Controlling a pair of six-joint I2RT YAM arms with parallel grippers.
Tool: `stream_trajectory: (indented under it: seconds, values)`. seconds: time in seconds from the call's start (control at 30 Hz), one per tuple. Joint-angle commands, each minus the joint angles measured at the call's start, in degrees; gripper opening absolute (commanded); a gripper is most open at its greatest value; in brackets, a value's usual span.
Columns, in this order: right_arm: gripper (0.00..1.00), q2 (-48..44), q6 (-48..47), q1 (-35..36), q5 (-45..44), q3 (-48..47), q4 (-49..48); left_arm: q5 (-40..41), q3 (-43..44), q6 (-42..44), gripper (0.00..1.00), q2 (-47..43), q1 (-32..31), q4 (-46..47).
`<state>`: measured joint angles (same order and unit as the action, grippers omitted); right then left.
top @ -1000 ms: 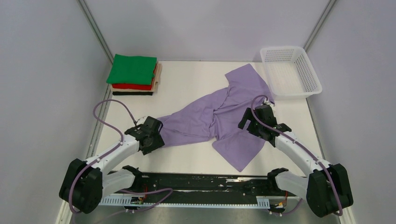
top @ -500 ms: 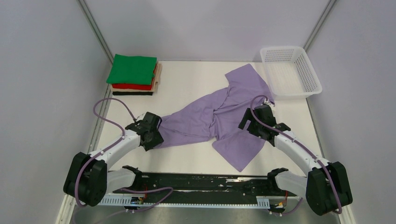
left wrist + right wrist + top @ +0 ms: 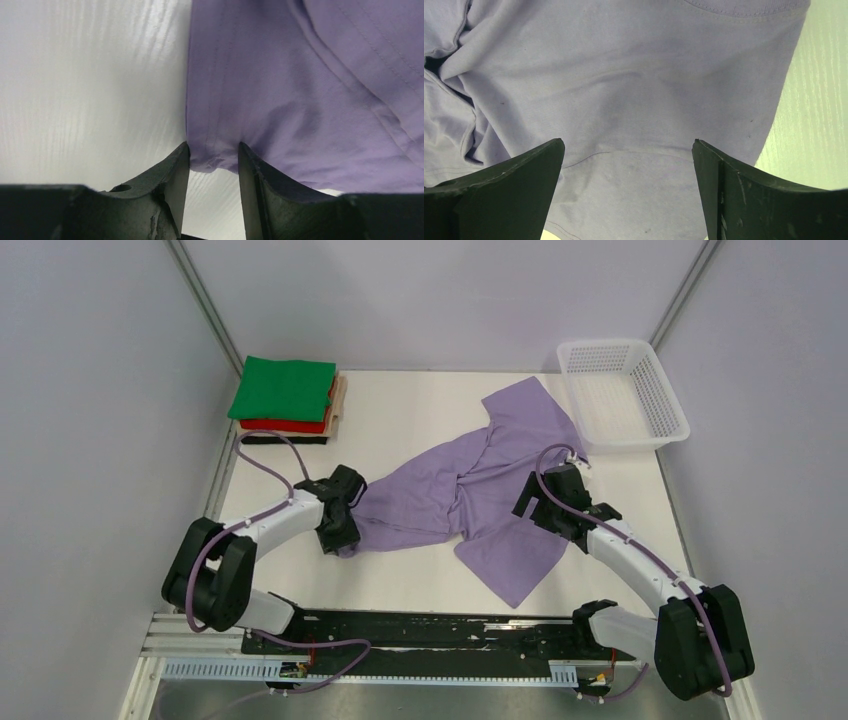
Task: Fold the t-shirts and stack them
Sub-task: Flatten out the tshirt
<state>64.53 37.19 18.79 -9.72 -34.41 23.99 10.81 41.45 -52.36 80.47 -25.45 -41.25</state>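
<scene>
On the worktop (image 3: 420, 415) at eight o'clock, left jaws have slid onto a corner of the lavender t-shirt (image 3: 470, 475), half-closed around it. Right jaws hover spread wide; flattening looks next.

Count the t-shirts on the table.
4 for sure: a crumpled lavender cloth t-shirt lies mid-table; a folded green shirt tops the far-left stack, with a red shirt and a tan shirt under it. A black layer beneath may be another.
</scene>
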Motion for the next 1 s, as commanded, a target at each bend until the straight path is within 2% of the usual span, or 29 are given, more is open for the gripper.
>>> stream_trajectory:
  seconds: [0.0,0.07,0.1,0.13,0.2,0.47,0.63,0.87,0.97]
  values:
    - [1.00,0.07,-0.10,-0.30,-2.04,-0.56,-0.38,-0.41,-0.71,-1.49,0.47,5.43,-3.21,-0.80]
    - [1.00,0.11,-0.10,-0.30,-2.14,-0.57,-0.34,0.05,-0.38,-1.78,0.41,6.05,-3.51,-1.03]
    - [1.00,0.07,-0.12,-0.31,-2.23,-0.57,-0.30,0.21,-0.35,-1.82,0.32,6.05,-3.53,-0.94]
    - [1.00,0.00,-0.10,-0.30,-2.24,-0.57,-0.27,0.24,-0.37,-1.90,0.16,6.03,-3.55,-0.74]
    - [1.00,-0.17,-0.10,-0.30,-2.30,-0.57,-0.05,0.06,-0.52,-1.76,0.01,5.63,-3.55,-0.36]
    - [1.00,-1.80,0.26,-0.31,-3.30,-1.76,3.85,1.05,-0.98,0.11,0.00,-0.60,-3.55,-0.67]
    - [1.00,-3.22,3.81,0.40,-2.82,-3.98,13.67,4.86,-1.33,1.07,0.00,-7.50,-3.54,-1.97]
    - [0.98,-5.78,12.54,11.69,-0.86,-4.70,30.41,6.31,-2.55,1.74,0.00,-11.99,-3.53,-1.62]
    - [0.93,-5.59,16.92,19.39,3.01,-4.31,32.19,5.71,-2.98,1.84,0.00,-12.61,-3.55,-0.94]
